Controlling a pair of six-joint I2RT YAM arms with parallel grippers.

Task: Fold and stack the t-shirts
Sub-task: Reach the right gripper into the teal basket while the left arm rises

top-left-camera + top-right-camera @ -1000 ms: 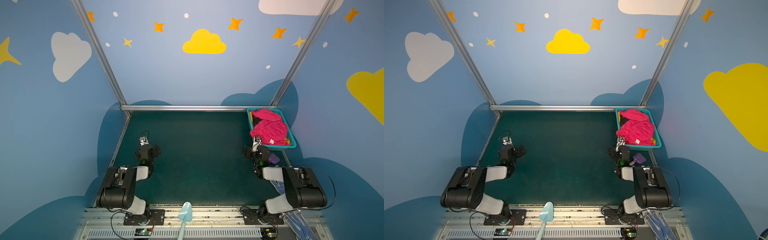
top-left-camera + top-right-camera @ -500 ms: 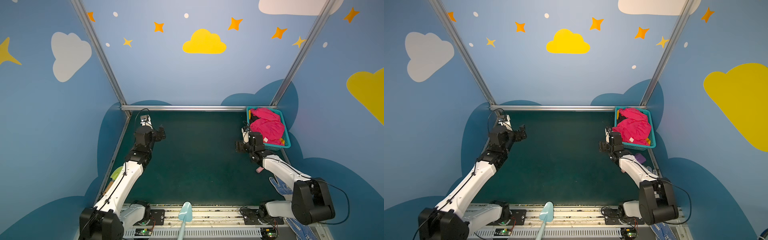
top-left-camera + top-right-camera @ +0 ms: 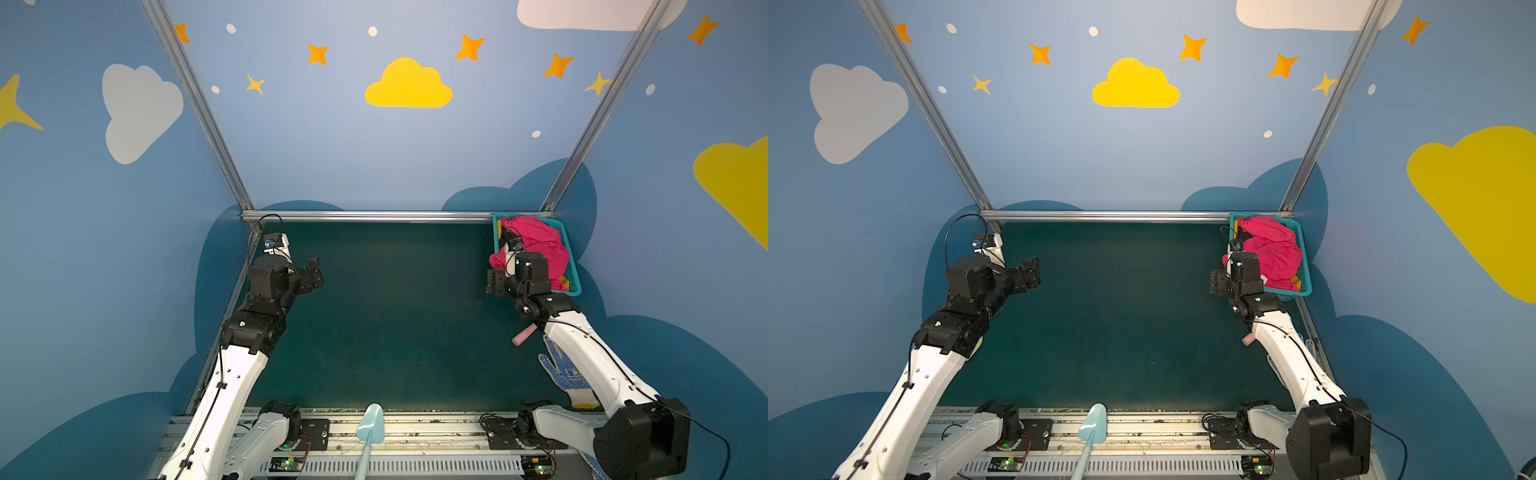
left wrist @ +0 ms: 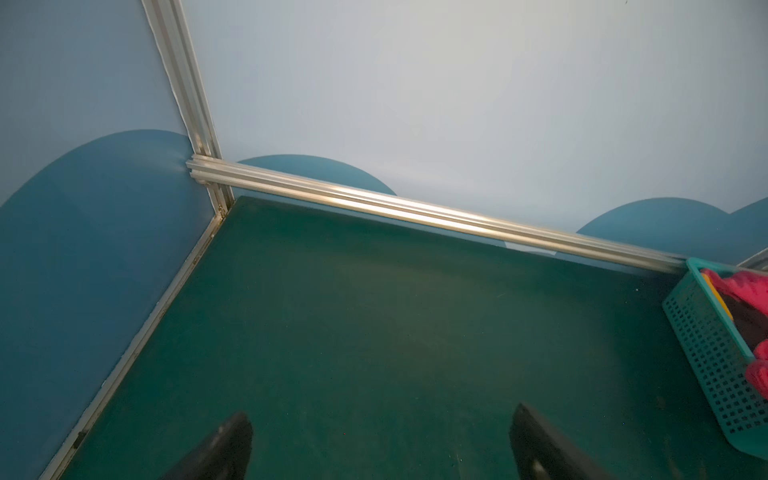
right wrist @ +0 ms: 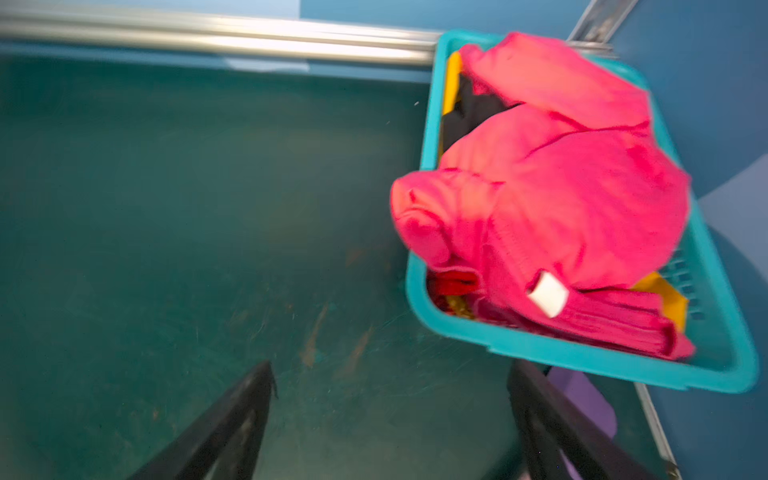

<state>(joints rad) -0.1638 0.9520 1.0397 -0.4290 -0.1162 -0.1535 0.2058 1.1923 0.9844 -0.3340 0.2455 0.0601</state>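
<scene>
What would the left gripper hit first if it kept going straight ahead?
Probably the back wall or its rail: the open left gripper points well outward, tilted only slightly down.

- The left arm [image 3: 232,386] unfolds from its tucked pose by the base and stretches out. The left gripper [image 3: 313,272] mainly rises, so the mat below it is now farther away.
- The right arm [image 3: 582,353] unfolds likewise. The right gripper [image 3: 498,282] mainly rises while the teal basket [image 3: 575,286] stays just beside it, with the pink t-shirt [image 3: 540,245] near its fingertips.
- The dotted glove [image 3: 557,370], mostly covered before by the folded right arm, now lies exposed behind the right gripper.
</scene>
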